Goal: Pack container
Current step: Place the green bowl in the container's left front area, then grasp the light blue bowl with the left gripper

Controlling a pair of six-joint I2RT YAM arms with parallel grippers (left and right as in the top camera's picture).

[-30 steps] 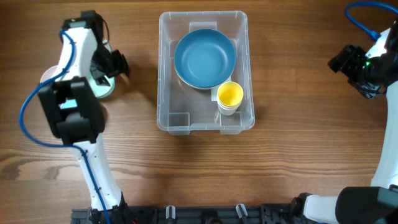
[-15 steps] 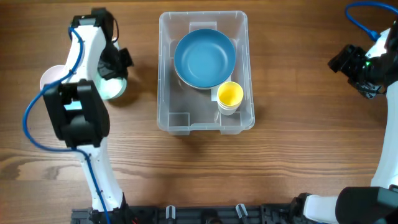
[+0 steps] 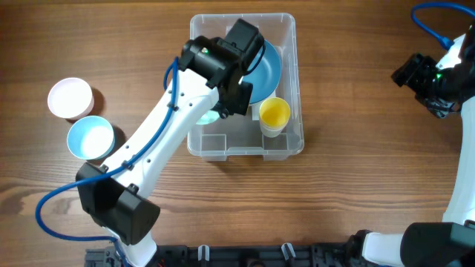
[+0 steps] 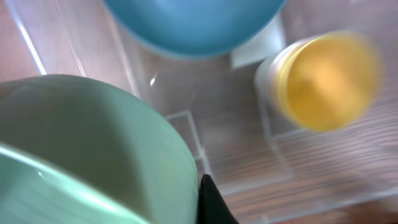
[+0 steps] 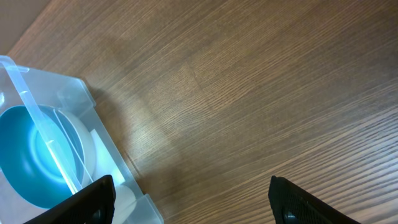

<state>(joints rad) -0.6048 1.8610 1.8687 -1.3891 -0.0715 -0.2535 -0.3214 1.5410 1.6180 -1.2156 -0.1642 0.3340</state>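
Left arm (image 3: 159,130) extended, right arm (image 3: 445,67) also extended.
Your left fingers (image 4: 211,199) grip a green cup (image 4: 81,149); right fingers (image 5: 93,199) stand apart.

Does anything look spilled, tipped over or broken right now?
Nothing stands out. The blue bowl and yellow cup sit upright in the container; the left gripper holds a green bowl over it.
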